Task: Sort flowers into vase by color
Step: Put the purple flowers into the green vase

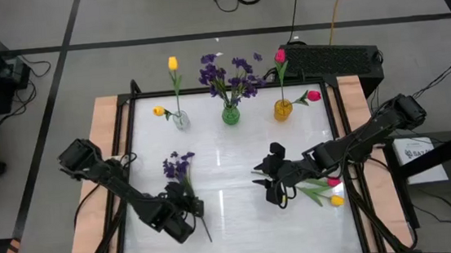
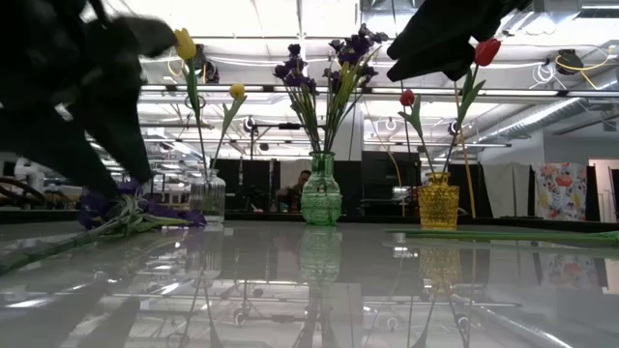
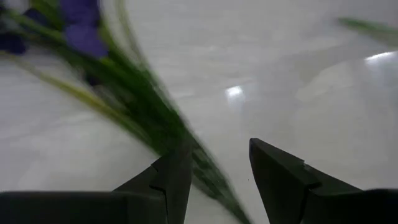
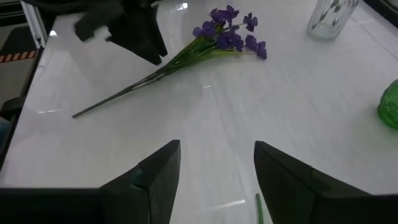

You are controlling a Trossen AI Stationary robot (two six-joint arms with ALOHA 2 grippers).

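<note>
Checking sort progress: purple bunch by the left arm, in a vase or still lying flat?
Lying flat on the table. The purple bunch lies with its stem at the open left gripper, apart from the green vase.

In the left wrist view the purple bunch (image 3: 81,31) is blurred and cut off by the frame's edge, and its stem (image 3: 180,149) passes out of sight between the 2 dark fingers (image 3: 177,180). In the right wrist view the green vase (image 4: 390,107) and the clear vase (image 4: 333,17) are cut by the edges. In the low view the left edge cuts off the bunch's stems.
</note>
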